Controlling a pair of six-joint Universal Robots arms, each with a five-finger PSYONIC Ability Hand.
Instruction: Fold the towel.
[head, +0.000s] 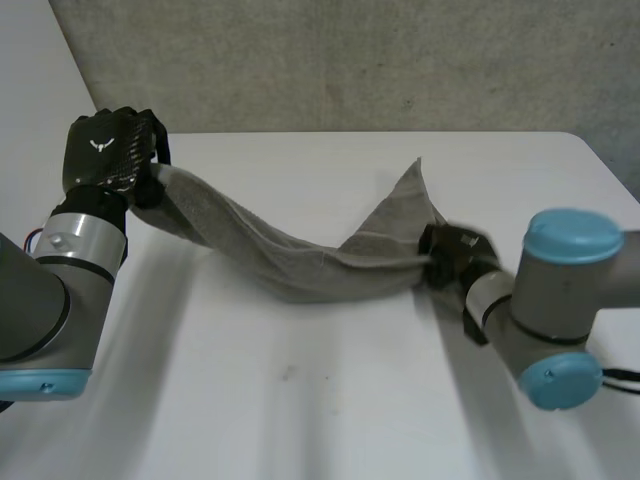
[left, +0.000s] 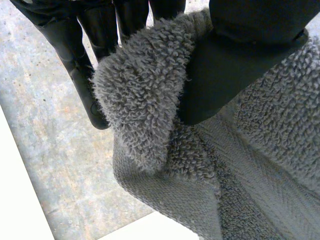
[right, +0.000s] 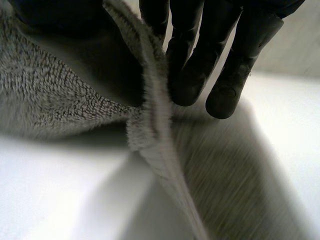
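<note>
Closest to us, our left hand (left: 240, 60) had its thumb clamped over a folded-back edge of the grey towel (left: 145, 100), pinching it against the fingers (left: 82, 70). Our right hand (right: 220, 55) gripped the opposite end, with an edge of it running between the thumb and the curled fingertips (right: 190, 85). The towel hung between both hands, raised at the left, its middle sagging onto the white table (head: 300, 400).

Robot lab setting, plain white table (head: 300, 400), bare grey concrete wall (head: 350, 60)
</note>
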